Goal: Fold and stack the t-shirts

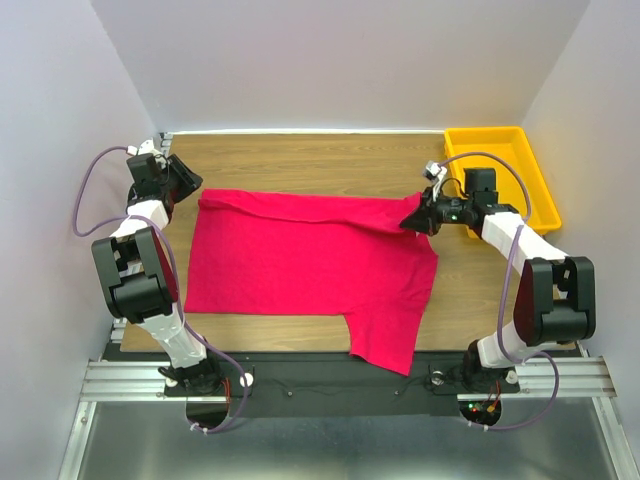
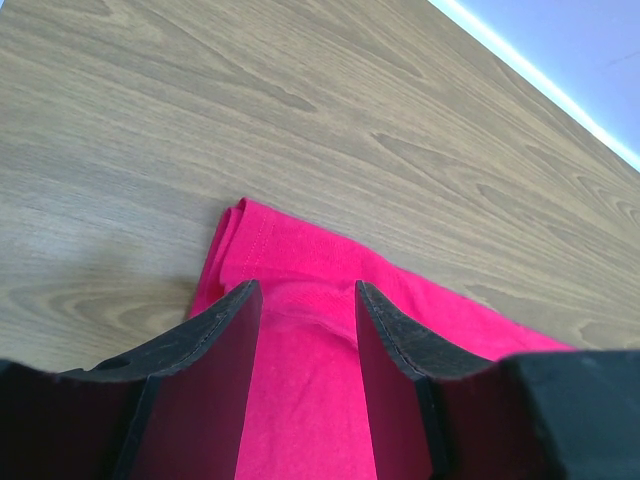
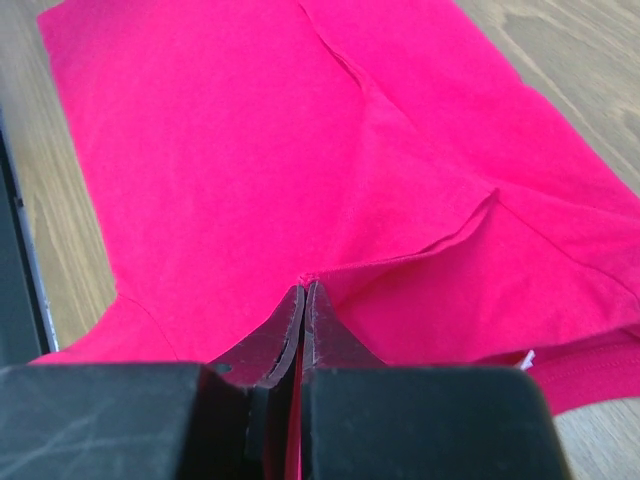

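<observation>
Both the left arm (image 1: pixel 135 270) and the right arm (image 1: pixel 540 300) have white link shells between bulky black joint housings. Each trails a thin lilac cable (image 1: pixel 80 200) down to the aluminium rail (image 1: pixel 340 378). Just below that rail, small red and green lights (image 1: pixel 487 406) glow. The left gripper (image 2: pixel 305 300) has matte black, wedge-shaped fingers (image 2: pixel 205 360).

The t-shirt (image 1: pixel 300 255) is matt cloth, a soft, fine knit. The table (image 1: pixel 300 160) shows smooth wood grain with a faint sheen. The tray (image 1: pixel 495 150) is glossy plastic. The fingers (image 2: pixel 215 340) look like matt black plastic, slightly rough. The rail (image 1: pixel 120 380) is brushed metal.
</observation>
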Robot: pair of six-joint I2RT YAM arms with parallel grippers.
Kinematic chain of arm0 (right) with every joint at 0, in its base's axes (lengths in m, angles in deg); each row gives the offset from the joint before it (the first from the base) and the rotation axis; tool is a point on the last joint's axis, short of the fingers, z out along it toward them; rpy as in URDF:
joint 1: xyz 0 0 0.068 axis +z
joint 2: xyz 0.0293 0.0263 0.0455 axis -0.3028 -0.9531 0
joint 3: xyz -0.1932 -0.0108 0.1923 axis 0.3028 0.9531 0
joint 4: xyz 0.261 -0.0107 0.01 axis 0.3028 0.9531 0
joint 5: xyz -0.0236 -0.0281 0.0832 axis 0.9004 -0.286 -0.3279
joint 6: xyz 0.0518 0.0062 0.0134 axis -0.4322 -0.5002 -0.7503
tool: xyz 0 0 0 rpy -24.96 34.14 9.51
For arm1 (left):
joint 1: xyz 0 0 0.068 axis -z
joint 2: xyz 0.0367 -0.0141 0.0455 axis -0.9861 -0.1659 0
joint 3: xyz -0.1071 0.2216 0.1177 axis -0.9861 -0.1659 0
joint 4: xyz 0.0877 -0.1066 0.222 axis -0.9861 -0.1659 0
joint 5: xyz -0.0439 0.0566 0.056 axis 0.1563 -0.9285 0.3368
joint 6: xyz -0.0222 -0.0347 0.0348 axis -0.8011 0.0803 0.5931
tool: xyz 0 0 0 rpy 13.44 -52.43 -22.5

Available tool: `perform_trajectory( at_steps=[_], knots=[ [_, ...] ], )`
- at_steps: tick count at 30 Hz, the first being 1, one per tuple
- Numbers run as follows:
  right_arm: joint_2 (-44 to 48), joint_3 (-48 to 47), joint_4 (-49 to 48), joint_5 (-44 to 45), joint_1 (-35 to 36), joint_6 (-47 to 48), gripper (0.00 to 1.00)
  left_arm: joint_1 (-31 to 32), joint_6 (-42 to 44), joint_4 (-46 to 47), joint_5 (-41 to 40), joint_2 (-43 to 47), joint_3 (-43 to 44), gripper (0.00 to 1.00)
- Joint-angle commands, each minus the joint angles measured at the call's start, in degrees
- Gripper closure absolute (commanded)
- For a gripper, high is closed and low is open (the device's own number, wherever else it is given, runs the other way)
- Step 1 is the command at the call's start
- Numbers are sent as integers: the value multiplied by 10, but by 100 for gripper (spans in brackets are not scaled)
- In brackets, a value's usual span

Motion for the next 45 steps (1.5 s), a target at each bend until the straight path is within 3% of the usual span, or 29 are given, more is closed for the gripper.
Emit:
perform_trajectory(
  at_steps=[1,45],
  knots=[
    [21,-2,-1,-20,10,12,99,1,9,8,9,-1,0,47],
    [16,11,37,17,68,64,98,1,12,8,15,-4,0,47]
  ],
)
